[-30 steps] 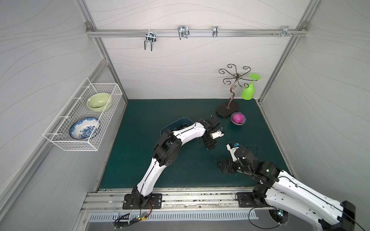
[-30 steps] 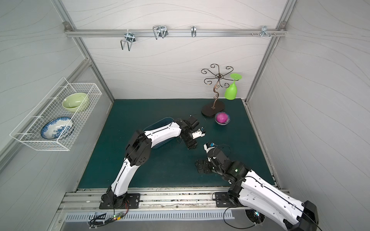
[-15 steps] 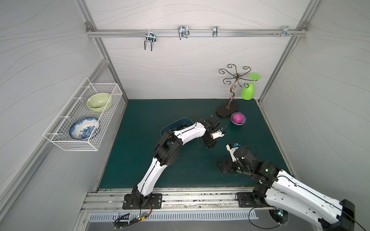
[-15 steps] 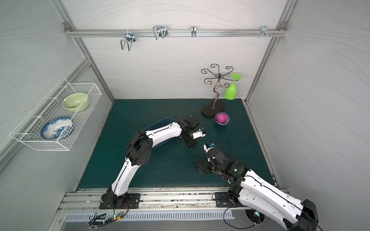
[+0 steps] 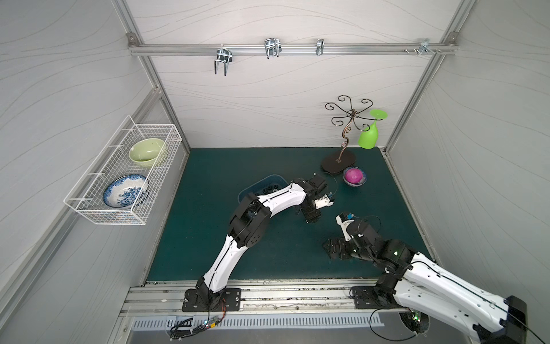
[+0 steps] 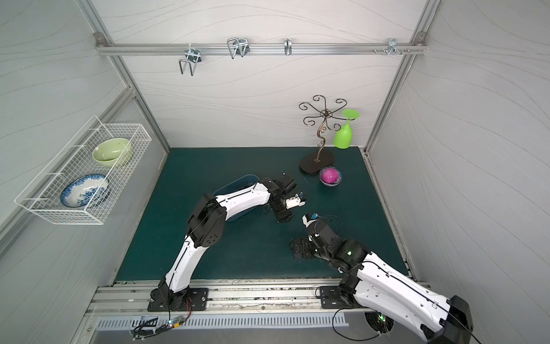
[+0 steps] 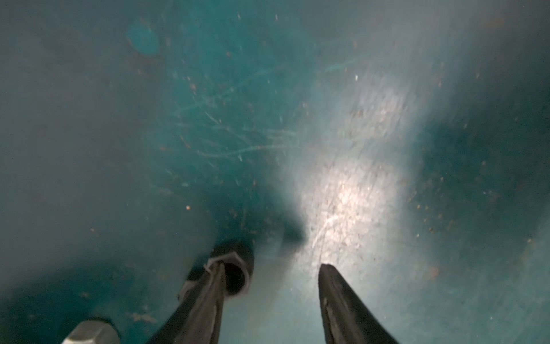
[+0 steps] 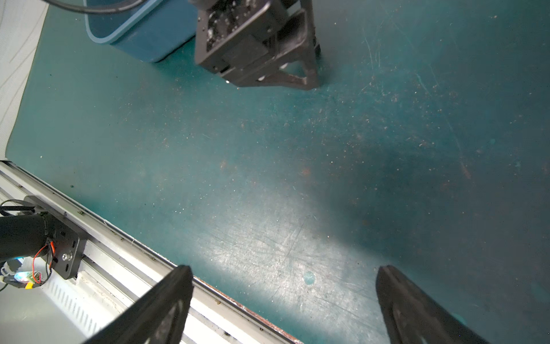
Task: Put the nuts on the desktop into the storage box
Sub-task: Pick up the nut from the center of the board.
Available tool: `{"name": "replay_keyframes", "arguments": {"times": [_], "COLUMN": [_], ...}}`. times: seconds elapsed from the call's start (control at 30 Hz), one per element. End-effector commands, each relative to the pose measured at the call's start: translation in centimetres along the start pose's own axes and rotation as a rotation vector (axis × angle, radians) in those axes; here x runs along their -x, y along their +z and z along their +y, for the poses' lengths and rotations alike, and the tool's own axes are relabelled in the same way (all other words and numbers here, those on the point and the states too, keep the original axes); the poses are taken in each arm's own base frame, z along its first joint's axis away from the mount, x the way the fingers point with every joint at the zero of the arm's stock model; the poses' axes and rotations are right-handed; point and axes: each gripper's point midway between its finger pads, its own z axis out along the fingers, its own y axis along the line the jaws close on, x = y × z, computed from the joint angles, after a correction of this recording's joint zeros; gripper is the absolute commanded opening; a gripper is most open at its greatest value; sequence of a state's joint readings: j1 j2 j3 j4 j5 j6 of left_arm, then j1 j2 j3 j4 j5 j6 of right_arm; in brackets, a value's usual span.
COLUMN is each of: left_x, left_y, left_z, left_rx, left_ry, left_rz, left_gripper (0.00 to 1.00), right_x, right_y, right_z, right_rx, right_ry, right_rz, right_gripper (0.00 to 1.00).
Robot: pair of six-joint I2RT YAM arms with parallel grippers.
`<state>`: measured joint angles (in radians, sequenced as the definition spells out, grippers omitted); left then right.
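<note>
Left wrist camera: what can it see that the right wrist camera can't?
Only the left wrist view: a black nut against one finger of the open left gripper, and what looks like a silver nut at the picture's edge. Only the right wrist view: a corner of the blue storage box, the aluminium frame bordering the desktop, and the right gripper, wide open, holding nothing. Both: the scratched teal desktop, and the left gripper, though the right wrist view sees only its black body from outside.
</note>
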<state>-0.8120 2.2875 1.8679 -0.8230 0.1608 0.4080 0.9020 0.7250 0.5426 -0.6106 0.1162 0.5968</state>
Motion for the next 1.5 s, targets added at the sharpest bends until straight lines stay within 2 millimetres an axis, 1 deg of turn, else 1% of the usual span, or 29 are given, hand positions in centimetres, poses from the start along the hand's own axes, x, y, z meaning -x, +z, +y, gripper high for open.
{"name": "replay_keyframes", "arguments": {"times": [0.0,0.1,0.27,0.43,0.53,0.57,0.73,1.1,1.47], "left_x": [-1.6,-2.0,-2.2,-2.3,-2.0,-1.8,-1.6,-0.6,0.5], "left_y": [-0.7,-0.4,-0.1,0.4,0.3,0.2,-0.3,-2.1,-2.1], "left_z": [1.2,1.5,1.0,1.4,1.2,1.1,0.8,0.0,-1.4], "left_rx": [0.018,0.005,-0.021,-0.01,-0.023,-0.027,-0.042,-0.056,-0.063], "left_ry": [-0.01,-0.031,-0.038,-0.037,-0.042,-0.044,-0.052,-0.06,-0.035], "left_rz": [0.04,0.05,0.053,0.063,0.053,0.046,0.038,-0.02,-0.037], "left_gripper": [0.55,0.54,0.5,0.49,0.48,0.46,0.46,0.47,0.47], "right_x": [0.2,0.3,0.5,0.5,0.6,0.6,0.7,0.7,0.5], "right_y": [-0.4,-0.4,-0.2,-0.1,-0.1,-0.1,0.0,0.1,0.2], "right_z": [0.1,0.2,0.5,0.6,0.7,0.7,0.8,0.8,0.6], "right_rx": [-0.003,-0.004,-0.001,-0.005,-0.004,-0.004,-0.005,-0.007,-0.011], "right_ry": [0.006,0.005,0.0,-0.005,-0.007,-0.005,-0.006,-0.009,-0.007], "right_rz": [-0.007,-0.007,0.002,0.005,0.001,0.002,0.006,0.007,0.01], "right_gripper": [0.99,0.99,0.99,0.99,0.99,0.99,0.99,0.99,0.99]}}
